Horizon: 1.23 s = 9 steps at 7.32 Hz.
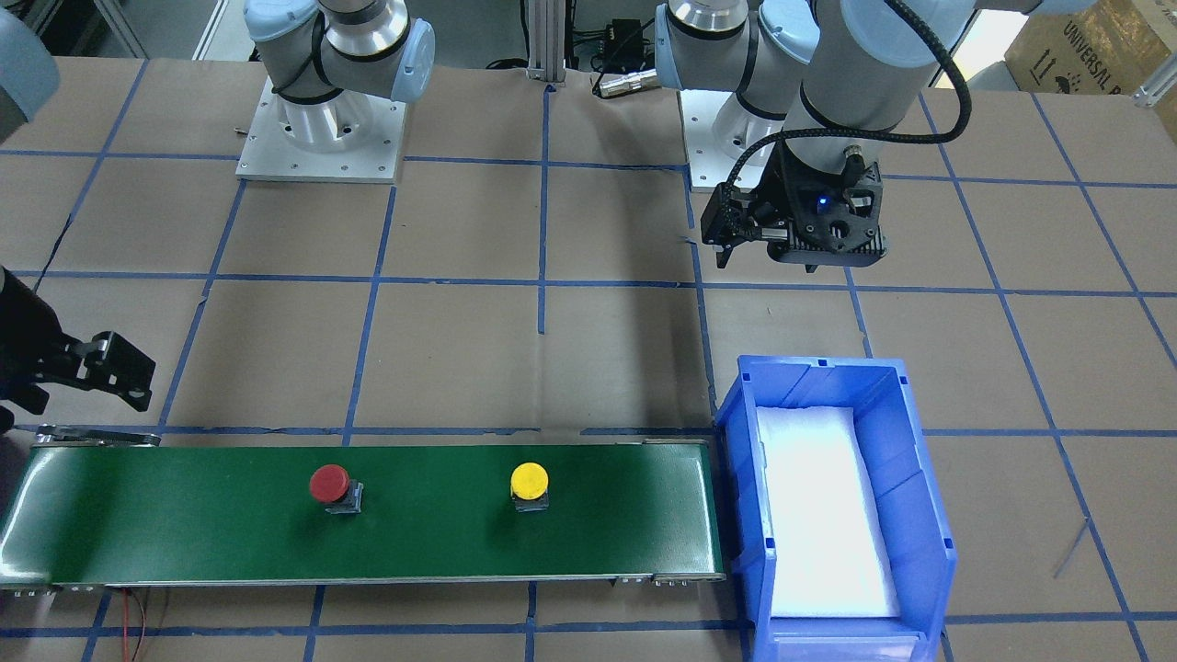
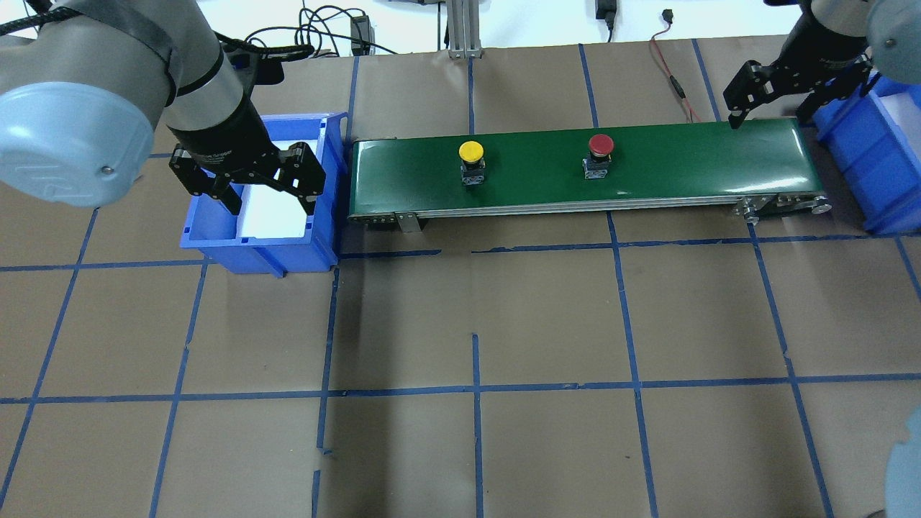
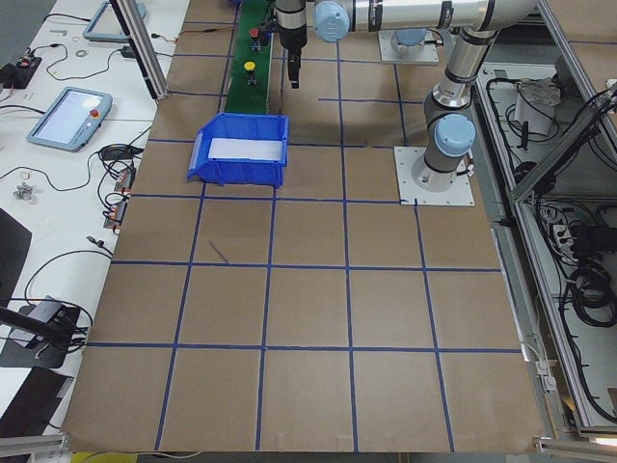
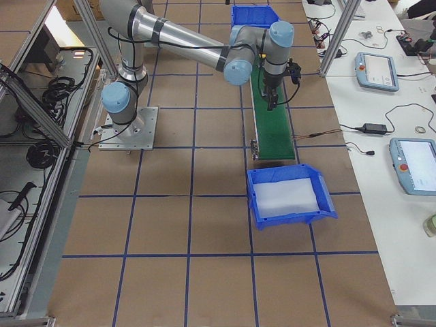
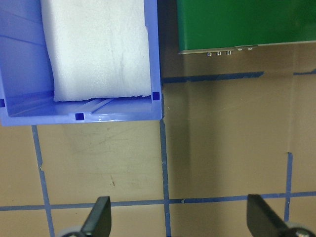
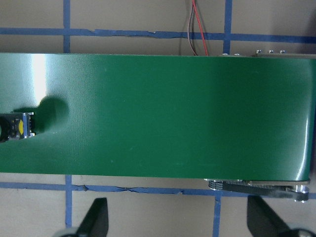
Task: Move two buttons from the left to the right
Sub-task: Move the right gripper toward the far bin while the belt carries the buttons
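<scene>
**Waiting on the belt: two buttons, with two open grippers nearby**

Nearest the robot lies the brown table (image 2: 475,432), marked off in squares by blue tape.

Farther out hang the two grippers, one on each side. The left gripper (image 2: 272,201) hovers above the table on the robot's side of the left bin (image 2: 327,180). Its wrist view shows both fingers (image 5: 101,219) spread wide with nothing between them. The right gripper (image 2: 777,101) hovers by the right end of the belt (image 2: 683,158), over its robot-side edge. It is spread wide too, and it holds nothing.

Next comes the one green belt, which runs crosswise between two blue bins. Two buttons stand upright on it, well apart from each other and touching neither gripper. The yellow button (image 2: 471,152) is toward the belt's left end, the nearer of the two to the left bin. The red button (image 2: 601,146) stands about midway along the belt. Each round cap sits on a short black-and-silver base.

The left bin sits just beside the belt's left end and holds one white foam pad (image 2: 270,212). The right bin (image 2: 856,155) sits at the belt's right end, partly cut off by the overhead view's edge.

Farthest off, a red wire (image 2: 673,79) trails across the table from behind the belt toward the back edge.
</scene>
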Available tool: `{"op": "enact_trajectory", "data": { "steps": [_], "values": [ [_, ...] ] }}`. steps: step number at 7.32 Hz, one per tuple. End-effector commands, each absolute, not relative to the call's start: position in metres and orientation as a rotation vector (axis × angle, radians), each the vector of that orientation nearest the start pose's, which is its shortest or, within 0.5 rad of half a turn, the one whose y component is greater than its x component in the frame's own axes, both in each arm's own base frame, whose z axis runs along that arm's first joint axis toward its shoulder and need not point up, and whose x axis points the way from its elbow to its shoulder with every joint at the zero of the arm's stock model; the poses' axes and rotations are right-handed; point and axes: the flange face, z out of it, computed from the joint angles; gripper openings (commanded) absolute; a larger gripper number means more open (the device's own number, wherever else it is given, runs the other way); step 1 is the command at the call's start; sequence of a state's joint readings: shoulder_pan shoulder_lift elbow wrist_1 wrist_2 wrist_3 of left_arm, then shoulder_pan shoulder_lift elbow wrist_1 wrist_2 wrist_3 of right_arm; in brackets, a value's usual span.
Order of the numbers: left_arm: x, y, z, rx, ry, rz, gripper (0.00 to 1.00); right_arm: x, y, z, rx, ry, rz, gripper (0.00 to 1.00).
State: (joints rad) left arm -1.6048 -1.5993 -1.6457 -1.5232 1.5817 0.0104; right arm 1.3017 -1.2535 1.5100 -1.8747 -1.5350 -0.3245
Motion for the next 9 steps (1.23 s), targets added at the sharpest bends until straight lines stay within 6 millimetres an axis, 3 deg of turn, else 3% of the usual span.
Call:
{"op": "enact_trajectory", "data": {
  "steps": [1, 3, 5, 6, 8, 9],
  "values": [
    [-0.150, -0.491, 0.441, 0.070, 3.128, 0.091, 0.96, -0.026, -0.642, 0.345, -0.179, 3.113, -0.126, 1.00],
    [-0.150, -0.491, 0.439, 0.068, 3.128, 0.096, 0.96, -0.021, -0.649, 0.328, -0.195, 3.063, -0.134, 1.00],
    [-0.150, -0.491, 0.438, 0.063, 3.128, 0.100, 0.96, -0.016, -0.645, 0.343, -0.208, 3.085, -0.152, 1.00],
    [-0.150, -0.491, 0.437, 0.058, 3.128, 0.103, 0.96, 0.006, -0.641, 0.348, -0.244, 3.139, -0.134, 1.00],
    [-0.150, -0.491, 0.437, 0.058, 3.128, 0.103, 0.96, 0.006, -0.641, 0.338, -0.223, 3.132, -0.110, 0.94],
    [-0.150, -0.490, 0.436, 0.058, 3.127, 0.105, 0.96, 0.007, -0.639, 0.331, -0.146, 3.134, -0.086, 1.00]
  ]
}}
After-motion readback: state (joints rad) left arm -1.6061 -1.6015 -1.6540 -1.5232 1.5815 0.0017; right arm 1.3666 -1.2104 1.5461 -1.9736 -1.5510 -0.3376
